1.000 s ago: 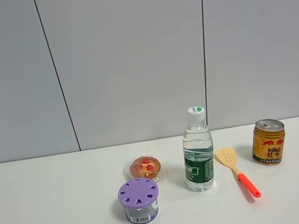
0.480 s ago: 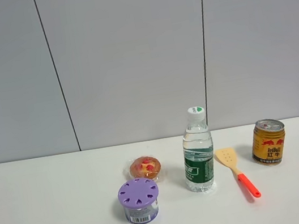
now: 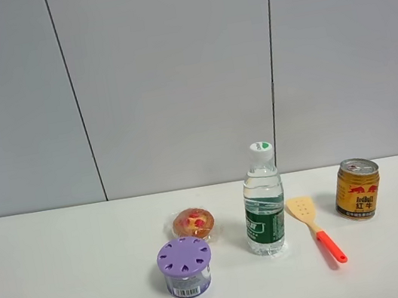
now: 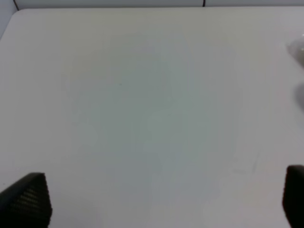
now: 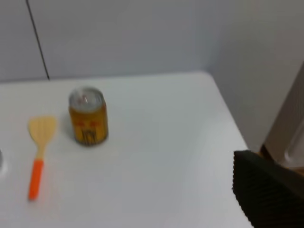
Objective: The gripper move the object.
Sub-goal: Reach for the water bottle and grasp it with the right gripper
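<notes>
Clear plastic bottle [image 3: 262,199] stands upright on the table [image 3: 68,278], right of centre, between pastry [image 3: 194,222] and spatula [image 3: 316,230]. Neither arm appears in the high view. Left gripper [image 4: 161,202]: spread wide over bare table. Right gripper [image 5: 266,197]: spread, nothing held in sight, facing spatula and can [image 5: 88,116]. The bottle lies past the spatula, outside that view. Right arm judged nearer.

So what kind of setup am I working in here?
Probably a lab test bench: bare white table against plain grey wall panels, with unrelated items set out, a water bottle, a drink can, a spatula.
</notes>
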You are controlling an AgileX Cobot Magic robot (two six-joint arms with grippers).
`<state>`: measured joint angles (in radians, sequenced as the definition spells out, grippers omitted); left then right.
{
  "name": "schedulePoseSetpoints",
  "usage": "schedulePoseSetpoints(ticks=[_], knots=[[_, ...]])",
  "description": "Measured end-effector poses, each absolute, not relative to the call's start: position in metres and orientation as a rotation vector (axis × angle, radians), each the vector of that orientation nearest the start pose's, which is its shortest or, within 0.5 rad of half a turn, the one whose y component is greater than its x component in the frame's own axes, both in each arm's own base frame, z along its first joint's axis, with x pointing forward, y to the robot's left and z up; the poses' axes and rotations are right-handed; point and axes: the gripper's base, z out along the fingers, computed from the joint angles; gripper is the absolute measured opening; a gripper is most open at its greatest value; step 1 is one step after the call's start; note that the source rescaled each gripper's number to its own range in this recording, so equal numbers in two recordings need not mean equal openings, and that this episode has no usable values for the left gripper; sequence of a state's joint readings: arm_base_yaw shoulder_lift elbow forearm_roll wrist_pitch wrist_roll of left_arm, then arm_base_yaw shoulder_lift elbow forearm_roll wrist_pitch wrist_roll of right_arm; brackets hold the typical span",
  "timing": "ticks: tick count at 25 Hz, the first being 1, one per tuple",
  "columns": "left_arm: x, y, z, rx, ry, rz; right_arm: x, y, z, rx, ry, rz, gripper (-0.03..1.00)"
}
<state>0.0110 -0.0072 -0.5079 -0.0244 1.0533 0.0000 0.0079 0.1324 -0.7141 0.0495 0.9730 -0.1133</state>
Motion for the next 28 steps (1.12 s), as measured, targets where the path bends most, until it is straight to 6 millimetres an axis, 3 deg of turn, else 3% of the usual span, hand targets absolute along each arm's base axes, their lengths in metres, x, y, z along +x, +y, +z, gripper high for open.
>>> schedulePoseSetpoints(ticks=[2,7,9,12,15,18,21,28], knots=[[-0.007,-0.002,0.280,-0.010,2.022,-0.022,0.002,0.004,0.376,-0.171,1.813,-0.030,1.00],[-0.007,-0.002,0.280,-0.010,2.022,-0.022,0.051,0.008,0.443,-0.289,1.773,-0.076,1.00],[-0.007,-0.002,0.280,-0.010,2.022,-0.022,0.073,0.010,0.460,-0.311,1.785,-0.078,1.00],[-0.007,-0.002,0.280,-0.010,2.022,-0.022,0.124,0.013,0.471,-0.343,1.909,-0.066,1.00],[-0.007,-0.002,0.280,-0.010,2.022,-0.022,0.176,0.016,0.461,-0.337,2.101,-0.019,1.00],[-0.007,-0.002,0.280,-0.010,2.022,-0.022,0.226,0.019,0.437,-0.287,2.298,0.036,1.00],[-0.007,-0.002,0.280,-0.010,2.022,-0.022,0.261,0.019,0.410,-0.219,2.431,0.063,1.00],[-0.007,-0.002,0.280,-0.010,2.022,-0.022,0.321,0.019,0.352,-0.115,2.581,0.048,1.00]])
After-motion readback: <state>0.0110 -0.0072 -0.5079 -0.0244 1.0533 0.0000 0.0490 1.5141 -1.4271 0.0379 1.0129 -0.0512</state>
